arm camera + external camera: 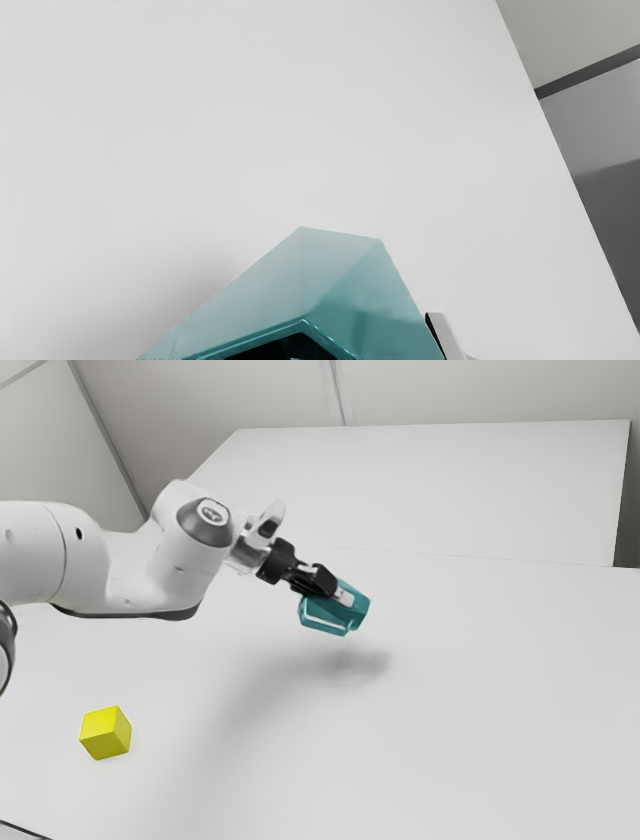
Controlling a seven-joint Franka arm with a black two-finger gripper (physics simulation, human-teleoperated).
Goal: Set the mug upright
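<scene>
The black two-finger gripper (pixel 338 598) is closed on the teal mug (pixel 355 612), holding it aloft over the white tabletop (pixel 480 690) at the fingertips — its body slanted, not upright — so that tilt likely needs levelling before any lowering.

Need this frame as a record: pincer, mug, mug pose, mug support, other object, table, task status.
pincer: shut on the mug, above the table
pincer_point: pincer
mug: teal mug, in the pincer
mug_pose: tilted
mug_support: held off the table; its shadow lies apart below it
other_object: yellow cube, on the table, toward the exterior view's left, apart from the mug
table: white table
task_status: mug not yet standing upright on the table
</scene>
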